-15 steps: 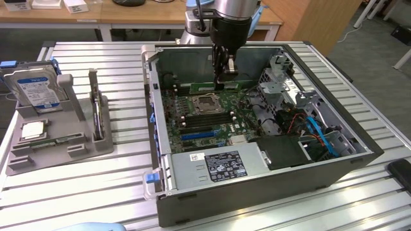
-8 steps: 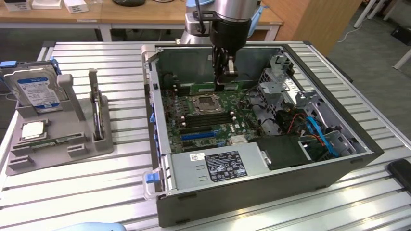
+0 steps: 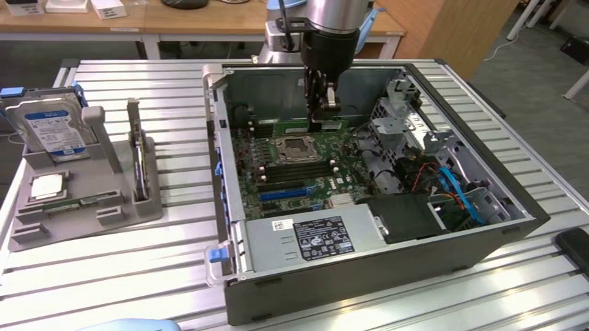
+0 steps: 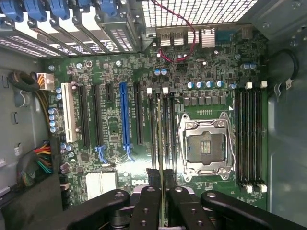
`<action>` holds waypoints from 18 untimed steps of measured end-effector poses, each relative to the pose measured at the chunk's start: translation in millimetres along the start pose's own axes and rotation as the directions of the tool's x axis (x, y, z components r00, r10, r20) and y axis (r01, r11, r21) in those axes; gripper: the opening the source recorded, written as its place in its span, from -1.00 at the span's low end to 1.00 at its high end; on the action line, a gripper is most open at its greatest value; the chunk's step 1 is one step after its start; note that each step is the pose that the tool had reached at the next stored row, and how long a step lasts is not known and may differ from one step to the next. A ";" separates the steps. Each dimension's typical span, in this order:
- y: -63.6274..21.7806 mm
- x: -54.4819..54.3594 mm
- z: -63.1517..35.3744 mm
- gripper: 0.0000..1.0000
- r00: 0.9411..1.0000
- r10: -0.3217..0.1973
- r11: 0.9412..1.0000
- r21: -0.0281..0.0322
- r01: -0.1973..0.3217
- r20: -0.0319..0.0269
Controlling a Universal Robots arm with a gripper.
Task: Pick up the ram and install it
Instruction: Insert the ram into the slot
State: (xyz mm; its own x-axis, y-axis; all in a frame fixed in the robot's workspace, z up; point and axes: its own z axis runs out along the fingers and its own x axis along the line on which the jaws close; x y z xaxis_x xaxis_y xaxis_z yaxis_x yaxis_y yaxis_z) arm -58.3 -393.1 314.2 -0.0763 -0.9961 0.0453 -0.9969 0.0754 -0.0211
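Observation:
My gripper (image 3: 325, 109) hangs inside the open computer case (image 3: 515, 200), above the far part of the motherboard (image 3: 285, 172). It is shut on the ram (image 3: 329, 125), a thin green stick held below the fingertips. In the wrist view the ram (image 4: 164, 184) appears edge-on as a thin pale line between the black fingers (image 4: 146, 206). It lines up above a group of memory slots (image 4: 163, 129) beside the empty processor socket (image 4: 206, 146). A second group of memory slots (image 4: 249, 139) runs on the socket's other side.
A grey holder (image 3: 83, 207) on the exterior view's left carries a blue-labelled hard drive (image 3: 54, 131), a dark card with a metal bracket (image 3: 138, 162) and a processor chip (image 3: 46, 186). Inside the case sit a power supply (image 3: 313, 238), a metal drive cage (image 3: 405, 117) and blue cables (image 3: 460, 196).

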 end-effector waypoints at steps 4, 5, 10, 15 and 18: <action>0.4 0.0 0.3 -0.73 1.000 0.001 1.000 0.023 -0.001 0.002; 0.6 0.0 0.5 -0.73 1.000 0.002 0.999 0.032 -0.002 0.002; 1.2 0.0 0.9 -0.73 1.000 0.002 0.999 0.048 -0.002 0.003; -0.2 -0.1 1.6 -0.73 1.000 0.007 0.999 0.047 -0.007 0.000; -0.5 -0.2 2.7 -0.73 1.000 0.009 0.999 0.043 -0.009 -0.007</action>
State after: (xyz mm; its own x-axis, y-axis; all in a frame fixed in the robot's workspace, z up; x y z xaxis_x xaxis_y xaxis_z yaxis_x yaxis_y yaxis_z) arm -57.7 -393.1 311.5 -0.0854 -0.9950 0.0519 -0.9946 0.0820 -0.0643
